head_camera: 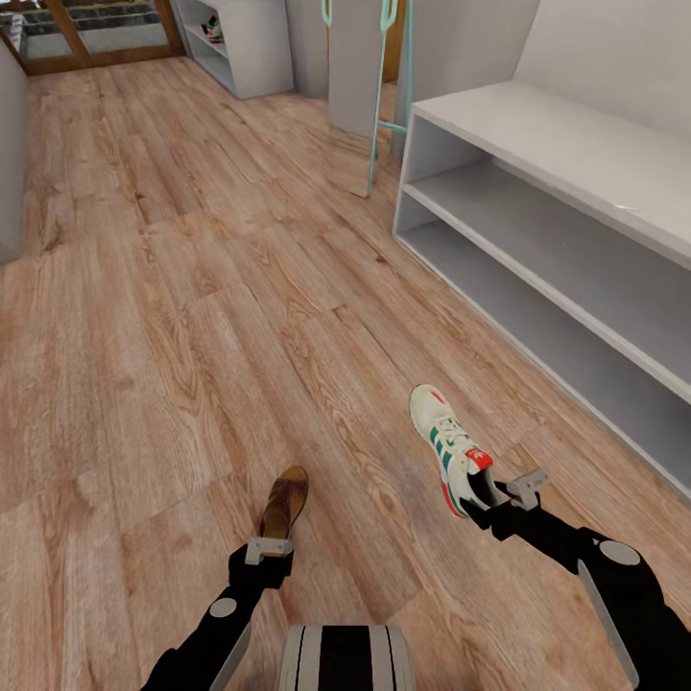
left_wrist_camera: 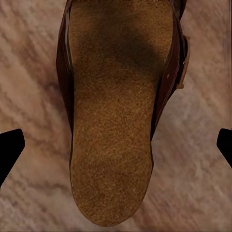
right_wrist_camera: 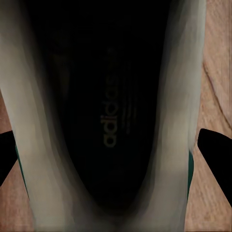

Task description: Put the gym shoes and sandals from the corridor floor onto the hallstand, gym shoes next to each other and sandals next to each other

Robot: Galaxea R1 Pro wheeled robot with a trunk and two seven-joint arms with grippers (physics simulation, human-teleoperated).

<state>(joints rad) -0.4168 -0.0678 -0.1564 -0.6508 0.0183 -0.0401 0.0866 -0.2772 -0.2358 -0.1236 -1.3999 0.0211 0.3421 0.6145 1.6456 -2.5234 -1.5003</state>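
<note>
Wrist views show each open end effector straddling footwear: left (left_wrist_camera: 116,145) a sandal (left_wrist_camera: 116,116), right (right_wrist_camera: 116,150) a gym shoe (right_wrist_camera: 111,121).

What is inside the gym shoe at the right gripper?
The right wrist view looks into the gym shoe: a dark insole with faint "adidas" lettering between pale walls. Toward the toe, the interior is too dark to tell. Wood floor shows beside it.

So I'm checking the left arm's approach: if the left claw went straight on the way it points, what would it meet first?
Most likely the brown sandal: in the left wrist view its insole lies straight ahead, between the spread fingertips of the left claw. How near it is, I can't tell.
</note>
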